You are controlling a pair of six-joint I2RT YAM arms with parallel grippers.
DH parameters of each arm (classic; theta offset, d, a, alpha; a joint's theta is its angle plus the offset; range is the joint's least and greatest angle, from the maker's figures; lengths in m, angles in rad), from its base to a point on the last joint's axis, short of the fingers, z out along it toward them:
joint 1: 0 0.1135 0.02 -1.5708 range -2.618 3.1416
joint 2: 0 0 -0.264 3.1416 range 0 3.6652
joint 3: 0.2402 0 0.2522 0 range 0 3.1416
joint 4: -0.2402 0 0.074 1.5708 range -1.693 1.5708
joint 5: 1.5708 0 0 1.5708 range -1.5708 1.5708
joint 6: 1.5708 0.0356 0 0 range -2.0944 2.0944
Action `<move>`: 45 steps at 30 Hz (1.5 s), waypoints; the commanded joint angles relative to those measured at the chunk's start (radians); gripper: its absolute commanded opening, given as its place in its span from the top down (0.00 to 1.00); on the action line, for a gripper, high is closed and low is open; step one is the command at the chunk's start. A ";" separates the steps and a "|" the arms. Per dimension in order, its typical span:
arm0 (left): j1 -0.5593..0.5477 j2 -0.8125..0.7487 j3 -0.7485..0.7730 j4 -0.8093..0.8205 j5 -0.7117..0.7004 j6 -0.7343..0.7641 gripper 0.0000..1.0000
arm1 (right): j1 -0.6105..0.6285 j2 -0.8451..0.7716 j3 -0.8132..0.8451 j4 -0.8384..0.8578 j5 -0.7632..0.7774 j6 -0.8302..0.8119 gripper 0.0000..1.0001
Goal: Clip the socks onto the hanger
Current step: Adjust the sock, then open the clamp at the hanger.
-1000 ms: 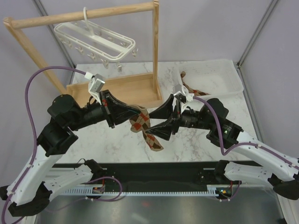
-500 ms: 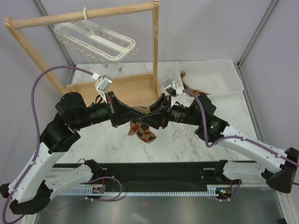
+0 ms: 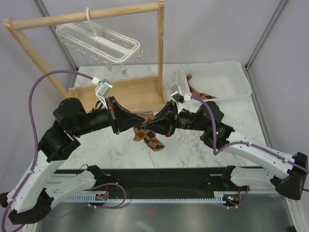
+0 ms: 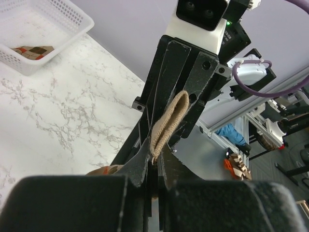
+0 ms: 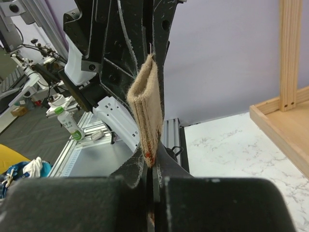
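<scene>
- Top view: white plastic rectangular drying hanger [image 3: 99, 41], with small dangling clips, is hooked on the light wooden rack [image 3: 160, 53] at far left.
- Tan argyle knit sock [image 3: 148, 137] hangs over the marble-pattern table [image 3: 183, 150] at centre. Left gripper [image 3: 142, 118] and right gripper [image 3: 153, 124] meet tip to tip, both clamped on it.
- Second argyle sock [image 3: 197, 91] lies in the white perforated basket [image 3: 231, 82], far right.
- Left wrist: left jaws are closed on the ribbed tan cuff [image 4: 169, 121]. The cuff loops up against the right gripper's black fingers.
- Right wrist: right jaws are closed on the folded cuff edge, an upright strip. Left gripper sits just behind it.
</scene>
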 commanded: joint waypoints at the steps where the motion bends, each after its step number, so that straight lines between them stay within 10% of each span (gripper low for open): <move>1: -0.004 -0.020 0.029 -0.068 -0.035 0.016 0.90 | -0.006 -0.021 0.016 -0.027 -0.032 -0.001 1.00; 5: -0.004 -0.062 0.023 -0.186 -0.273 0.097 0.37 | -0.035 0.006 0.094 -0.223 -0.021 0.005 1.00; 10: -0.006 -0.078 0.043 -0.372 -0.700 0.244 0.34 | -0.054 -0.004 0.092 -0.452 0.021 -0.004 1.00; 22: -0.003 -0.106 0.000 0.001 -0.848 0.448 0.32 | -0.057 -0.086 0.048 -0.466 0.022 -0.063 1.00; 25: 0.004 -0.035 0.046 0.048 -0.828 0.508 0.00 | -0.057 -0.106 0.056 -0.466 -0.005 -0.077 1.00; 31: 0.092 0.082 0.118 0.113 -0.670 0.550 0.10 | -0.057 -0.173 0.053 -0.467 -0.014 -0.116 1.00; 39: 0.324 0.155 0.195 0.117 -0.322 0.475 0.48 | -0.057 -0.222 0.085 -0.498 -0.037 -0.156 1.00; 45: 0.450 0.195 0.227 0.107 -0.014 0.363 0.47 | -0.058 -0.238 0.090 -0.500 -0.032 -0.164 1.00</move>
